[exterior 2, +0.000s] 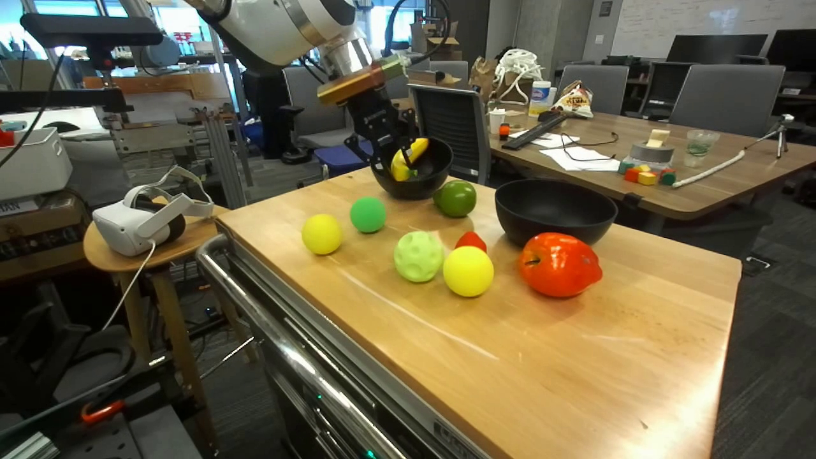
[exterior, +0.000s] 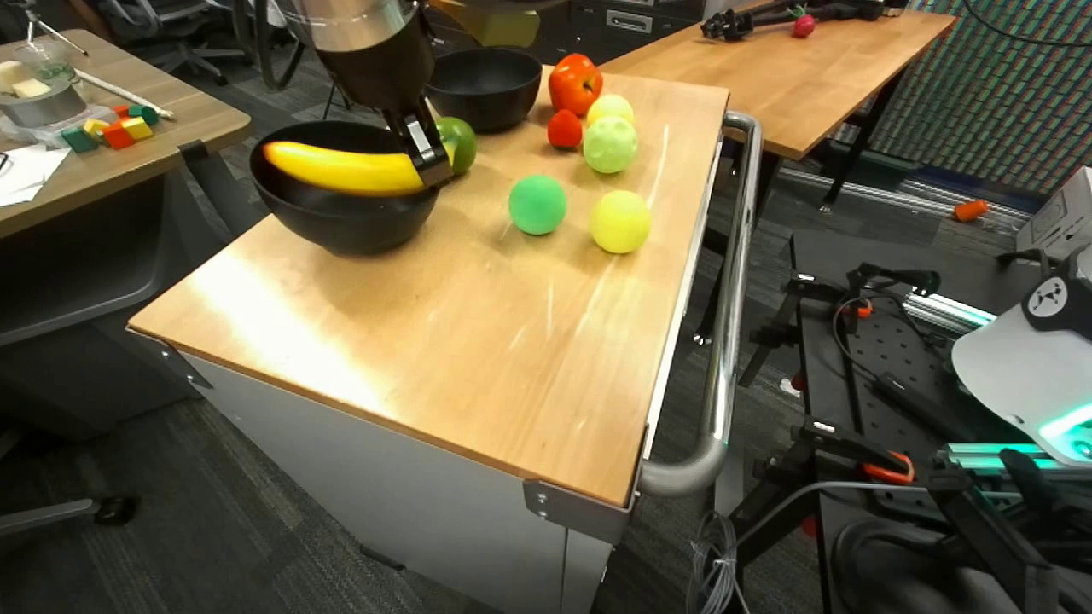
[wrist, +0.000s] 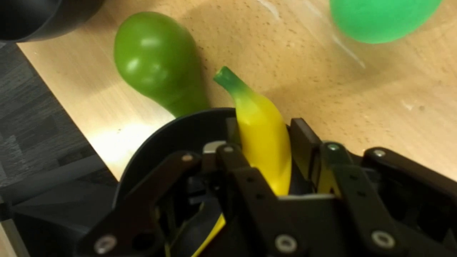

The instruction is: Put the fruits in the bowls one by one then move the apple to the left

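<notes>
The gripper (wrist: 267, 137) grasps the banana (exterior: 341, 170) over a black bowl (exterior: 350, 228), hiding part of the fruit in the wrist view. Well apart from the gripper sits the apple (exterior 2: 561, 264), just beside the second black bowl (exterior 2: 554, 207); a little nearer, a small red fruit (exterior 2: 471, 240) is partly hidden behind a yellow ball (exterior 2: 468, 273) in an exterior view. Farther out, a cart label (exterior 2: 456, 440) and box lettering (exterior 2: 20, 207) are cut off and hard to read.

A green pear (exterior 2: 457, 198) blocks the gap between the bowls (exterior 2: 440, 180) (exterior 2: 513, 220).
</notes>
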You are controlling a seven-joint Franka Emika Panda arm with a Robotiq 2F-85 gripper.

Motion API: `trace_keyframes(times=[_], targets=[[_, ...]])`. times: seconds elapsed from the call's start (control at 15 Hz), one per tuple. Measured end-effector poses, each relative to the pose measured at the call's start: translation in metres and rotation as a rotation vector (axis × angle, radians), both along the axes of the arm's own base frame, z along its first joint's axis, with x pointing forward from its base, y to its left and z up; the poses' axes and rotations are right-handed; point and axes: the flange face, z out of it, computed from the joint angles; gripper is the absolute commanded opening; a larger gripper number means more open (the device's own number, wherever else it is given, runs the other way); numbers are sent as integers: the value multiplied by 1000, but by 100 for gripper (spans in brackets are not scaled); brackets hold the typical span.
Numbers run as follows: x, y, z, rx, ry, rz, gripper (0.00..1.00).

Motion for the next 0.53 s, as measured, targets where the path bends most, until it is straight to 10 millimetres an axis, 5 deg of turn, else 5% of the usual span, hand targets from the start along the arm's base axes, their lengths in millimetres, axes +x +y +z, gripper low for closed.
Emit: trace_keyframes(times=[0.07, 0.53], targets=[[7, -2, 6, 9, -9, -2, 64], [29, 1, 53, 116, -25, 26, 100]])
